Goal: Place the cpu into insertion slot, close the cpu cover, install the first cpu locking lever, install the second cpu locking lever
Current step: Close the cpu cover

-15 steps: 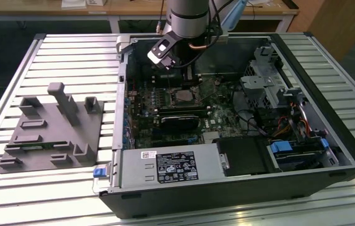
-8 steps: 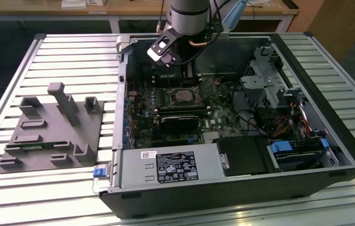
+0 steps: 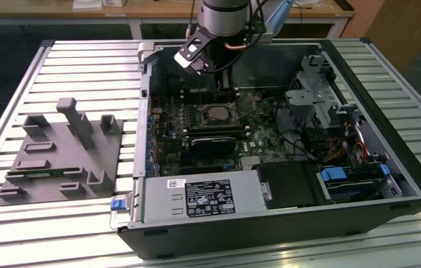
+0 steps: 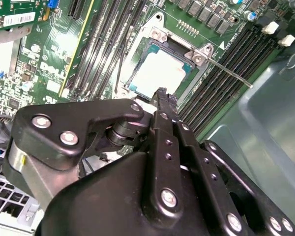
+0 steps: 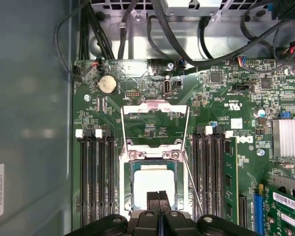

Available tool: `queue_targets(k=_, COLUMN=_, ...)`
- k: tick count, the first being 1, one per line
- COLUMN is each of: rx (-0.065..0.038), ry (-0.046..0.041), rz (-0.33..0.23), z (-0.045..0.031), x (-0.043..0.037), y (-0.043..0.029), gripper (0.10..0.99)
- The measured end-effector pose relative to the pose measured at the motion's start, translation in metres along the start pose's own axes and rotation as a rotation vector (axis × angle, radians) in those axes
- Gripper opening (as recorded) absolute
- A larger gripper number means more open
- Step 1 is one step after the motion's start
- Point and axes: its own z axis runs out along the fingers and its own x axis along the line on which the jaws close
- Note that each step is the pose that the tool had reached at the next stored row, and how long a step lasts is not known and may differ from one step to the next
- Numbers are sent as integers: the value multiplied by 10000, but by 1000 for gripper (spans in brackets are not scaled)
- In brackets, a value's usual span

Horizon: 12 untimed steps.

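The cpu (image 5: 154, 184) (image 4: 160, 73), pale and square, lies flat in the insertion slot (image 5: 129, 196) (image 3: 214, 113) on the green board. My gripper (image 5: 159, 197) (image 4: 162, 93) is shut with nothing between its fingers, and its tips sit over the cpu's near edge. Whether they touch the chip is unclear. The cpu cover (image 5: 155, 105), a thin silvery frame, stands open beyond the socket, with board showing through its cut-out. A thin locking lever (image 5: 192, 182) (image 4: 231, 73) sticks out loose beside the socket. The arm (image 3: 221, 17) reaches down into the case.
Long black memory slots (image 5: 93, 182) (image 5: 209, 177) flank the socket on both sides. Cables (image 5: 187, 34) hang past the board's edge. The case holds a power supply (image 3: 195, 198) and a drive cage (image 3: 319, 95). A grey fixture (image 3: 61, 151) lies on the slatted table at the exterior view's left.
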Motion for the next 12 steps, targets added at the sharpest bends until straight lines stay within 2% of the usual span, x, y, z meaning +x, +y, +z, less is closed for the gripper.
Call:
queue_targets(k=4, rx=-1, ry=0, rz=0, z=-40, x=0, y=2, gripper=106)
queue_targets(k=12, rx=0, ry=0, rz=0, z=-73, x=0, y=4, gripper=106)
